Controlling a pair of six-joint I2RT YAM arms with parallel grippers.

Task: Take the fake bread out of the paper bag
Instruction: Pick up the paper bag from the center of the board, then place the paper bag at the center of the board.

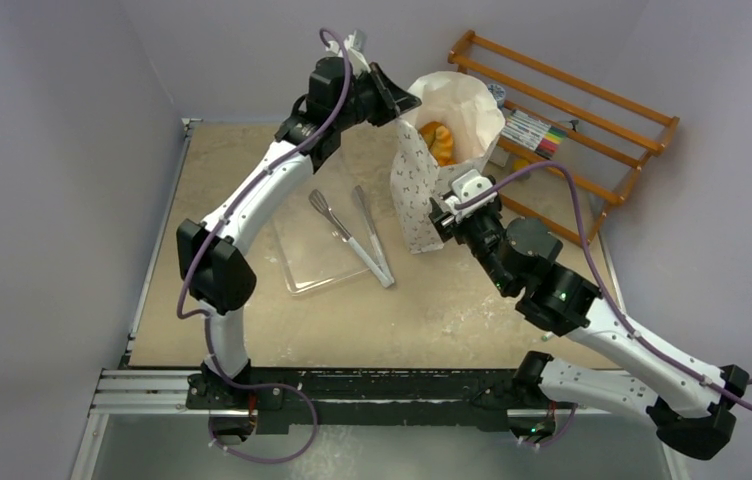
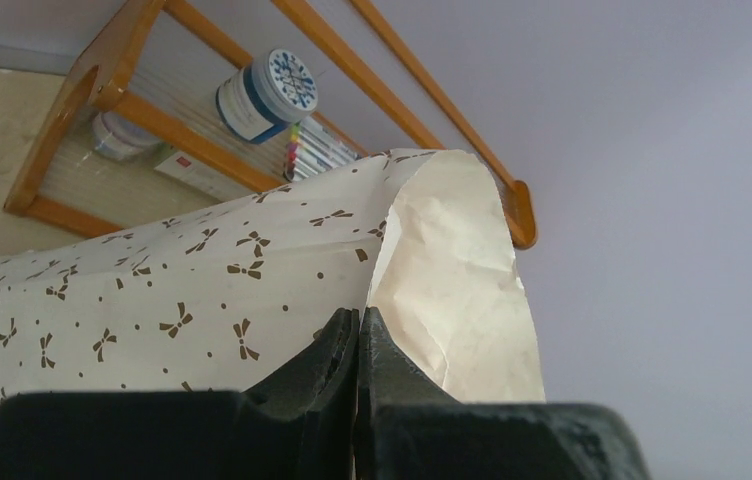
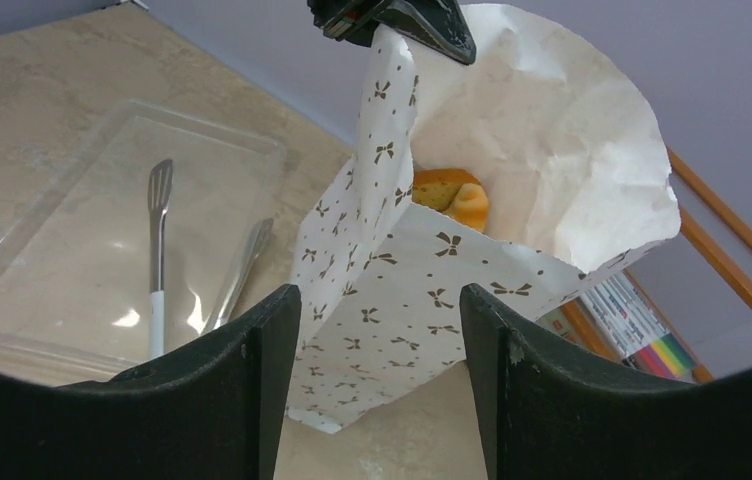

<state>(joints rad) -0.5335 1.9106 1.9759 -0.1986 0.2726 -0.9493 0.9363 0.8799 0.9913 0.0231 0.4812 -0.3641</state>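
The white paper bag (image 1: 418, 180) with small dark bow marks stands upright at the back of the table, mouth open upward. It also shows in the left wrist view (image 2: 202, 290) and the right wrist view (image 3: 422, 290). Golden-orange fake bread (image 1: 440, 140) lies inside it, seen through the mouth (image 3: 452, 197). My left gripper (image 1: 404, 103) is shut on the bag's top left rim and holds it up (image 2: 358, 318). My right gripper (image 3: 380, 300) is open and empty, just in front of the bag's lower right side (image 1: 439, 215).
A clear plastic tray (image 1: 304, 268) lies left of the bag with metal tongs (image 1: 352, 235) across it. A wooden rack (image 1: 592, 130) with markers and a jar stands at the back right, close behind the bag. Walls enclose the table.
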